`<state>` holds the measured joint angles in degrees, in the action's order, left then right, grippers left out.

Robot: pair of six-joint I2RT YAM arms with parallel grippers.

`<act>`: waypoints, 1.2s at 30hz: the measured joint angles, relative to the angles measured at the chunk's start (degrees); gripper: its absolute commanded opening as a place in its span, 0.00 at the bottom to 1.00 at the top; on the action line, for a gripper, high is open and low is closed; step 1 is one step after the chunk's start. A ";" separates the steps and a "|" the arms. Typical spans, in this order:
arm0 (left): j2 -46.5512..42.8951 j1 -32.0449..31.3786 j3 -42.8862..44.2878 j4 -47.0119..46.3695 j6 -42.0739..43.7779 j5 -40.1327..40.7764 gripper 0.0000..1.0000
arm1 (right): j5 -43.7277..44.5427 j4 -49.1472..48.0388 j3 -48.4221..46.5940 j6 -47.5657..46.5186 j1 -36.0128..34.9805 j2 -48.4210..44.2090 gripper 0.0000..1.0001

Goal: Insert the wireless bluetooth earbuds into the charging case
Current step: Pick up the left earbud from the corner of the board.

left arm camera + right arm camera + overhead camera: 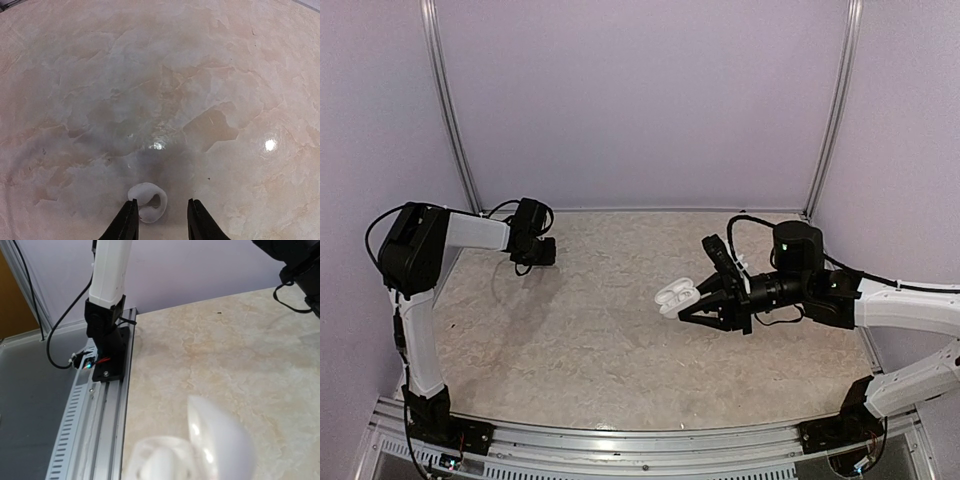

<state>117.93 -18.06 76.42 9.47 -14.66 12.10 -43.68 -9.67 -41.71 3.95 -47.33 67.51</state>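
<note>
One earbud [146, 201], a small white rounded piece, lies on the marble table between my left gripper's [161, 222] black fingers. It rests against the left finger, with a gap to the right one, and the jaws stand open around it. In the top view that gripper [542, 252] points down at the table's far left. My right gripper [692, 300] is shut on the charging case [677, 296] and holds it above the table's middle with its lid open. The right wrist view shows the case [220, 440] blurred and close, with a whitish lump [161, 464] in its base. That gripper's fingers are hidden there.
An aluminium rail [620, 438] runs along the near edge and carries both arm bases. The left arm's base [106, 347] and its cables stand on it. Pale walls with metal posts [450, 110] close in the back and sides.
</note>
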 measured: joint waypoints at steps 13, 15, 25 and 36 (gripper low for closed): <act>0.00 -0.26 1.36 -0.09 -0.07 -1.29 0.35 | 0.02 0.04 0.00 -0.07 0.00 0.11 0.00; 0.00 -0.24 1.55 -0.33 -0.09 -1.31 0.35 | 0.04 0.07 0.00 -0.07 0.02 0.11 0.00; 0.85 0.04 1.62 -0.70 -0.33 -2.38 0.34 | 0.26 0.15 0.00 -0.20 0.02 0.11 0.00; 1.92 0.42 1.62 -0.92 -0.31 -2.34 0.34 | 0.48 0.44 0.00 -0.24 0.02 0.11 0.00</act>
<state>119.85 -17.65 78.04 8.56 -14.96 9.76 -43.20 -9.23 -41.71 3.70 -47.31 67.61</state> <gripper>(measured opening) 0.342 0.239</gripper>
